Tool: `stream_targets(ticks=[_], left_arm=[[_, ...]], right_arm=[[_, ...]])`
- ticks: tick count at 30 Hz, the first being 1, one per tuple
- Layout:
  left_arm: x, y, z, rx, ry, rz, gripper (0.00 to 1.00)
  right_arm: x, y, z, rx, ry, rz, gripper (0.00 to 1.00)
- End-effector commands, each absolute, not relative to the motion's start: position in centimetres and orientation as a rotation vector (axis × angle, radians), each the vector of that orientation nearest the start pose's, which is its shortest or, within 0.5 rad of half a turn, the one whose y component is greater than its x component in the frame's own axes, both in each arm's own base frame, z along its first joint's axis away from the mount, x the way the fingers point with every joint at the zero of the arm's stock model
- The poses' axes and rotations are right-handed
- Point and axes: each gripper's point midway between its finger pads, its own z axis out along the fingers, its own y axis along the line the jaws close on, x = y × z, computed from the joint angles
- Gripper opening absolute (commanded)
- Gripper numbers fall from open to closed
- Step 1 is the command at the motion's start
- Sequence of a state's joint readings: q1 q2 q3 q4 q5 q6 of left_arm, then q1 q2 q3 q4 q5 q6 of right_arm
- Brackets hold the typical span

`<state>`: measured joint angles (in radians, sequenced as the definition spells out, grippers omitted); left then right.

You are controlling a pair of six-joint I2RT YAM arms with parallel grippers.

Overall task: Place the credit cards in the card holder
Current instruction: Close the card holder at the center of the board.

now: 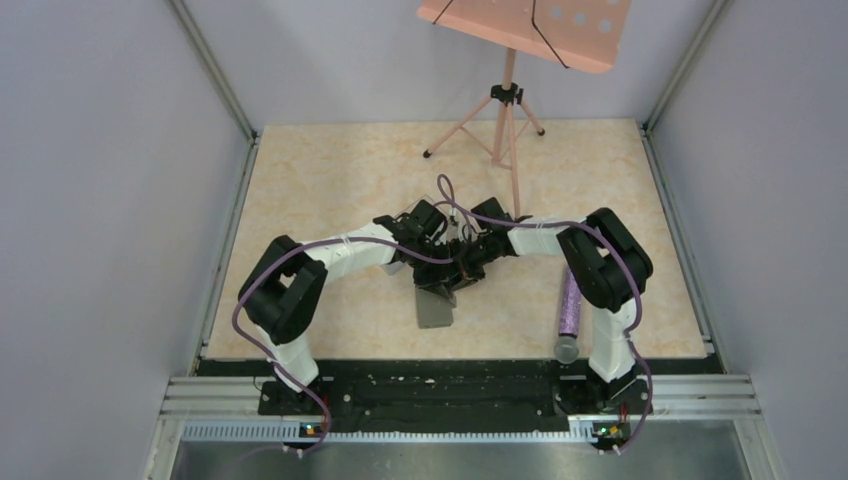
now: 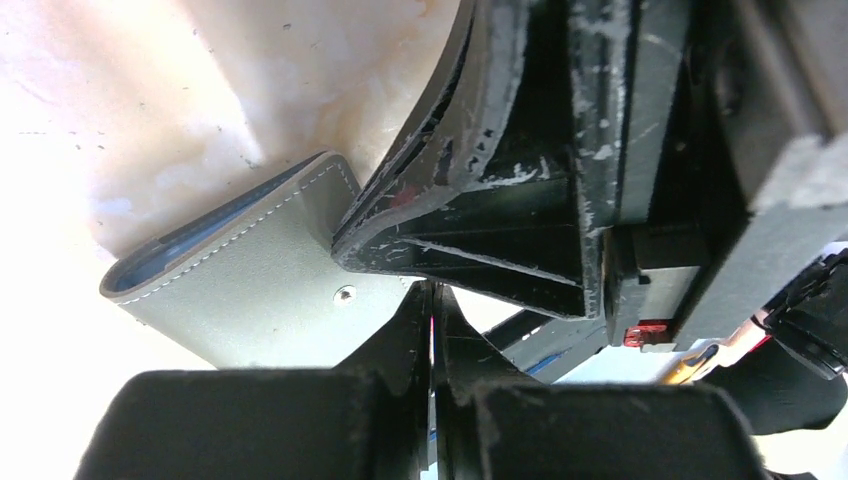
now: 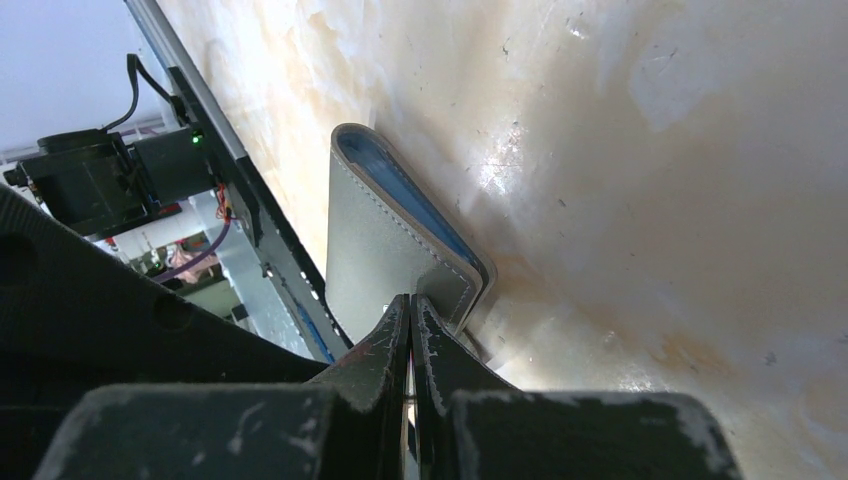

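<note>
Scuffed black fingers of the left gripper [image 2: 432, 300] fill the bottom of its own wrist view. They are pressed together to a hairline slit at the edge of the small flat grey folding card holder [image 2: 250, 285]; whether anything thin sits in that slit I cannot tell. The right gripper [image 3: 410, 305] is likewise squeezed together, its tips at the holder's edge. Only the overhead view shows the pink music stand [image 1: 525, 25] far behind the holder and the purple roll [image 1: 570, 300] to its right; there both claws cover the holder's far end. Wrist views alone reveal its blue lining, and the left wrist view a small metal stud [image 2: 344, 294].
</note>
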<state>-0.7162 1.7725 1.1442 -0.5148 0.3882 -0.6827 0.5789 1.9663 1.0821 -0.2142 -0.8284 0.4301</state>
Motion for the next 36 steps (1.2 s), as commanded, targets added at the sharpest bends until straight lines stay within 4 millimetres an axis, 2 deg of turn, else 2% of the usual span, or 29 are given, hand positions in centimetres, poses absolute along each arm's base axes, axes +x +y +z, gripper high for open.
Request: stream_targets(ticks=[1, 6, 18, 25, 36], left_arm=[[22.6, -31.1, 6.7, 0.205, 2.9, -0.819, 0.0], [22.5, -29.9, 7.1, 0.184, 2.892, -0.755, 0.0], [22.4, -28.2, 6.3, 0.117, 2.921, -0.678, 0.0], [21.8, -27.3, 5.2, 0.083, 2.948, -0.635, 0.0], [21.3, -27.8, 4.6, 0.076, 2.957, -0.7, 0.0]], right_arm=[[23.9, 31.4, 1.8, -0.516, 2.785, 1.264, 0.0], [24.0, 31.4, 2.2, -0.518, 2.776, 1.264, 0.0], [23.9, 31.3, 2.1, -0.517, 2.779, 1.258, 0.0], [23.9, 31.3, 2.1, -0.526, 2.776, 1.256, 0.0], [23.7, 31.2, 2.3, -0.547, 2.765, 1.266, 0.0]])
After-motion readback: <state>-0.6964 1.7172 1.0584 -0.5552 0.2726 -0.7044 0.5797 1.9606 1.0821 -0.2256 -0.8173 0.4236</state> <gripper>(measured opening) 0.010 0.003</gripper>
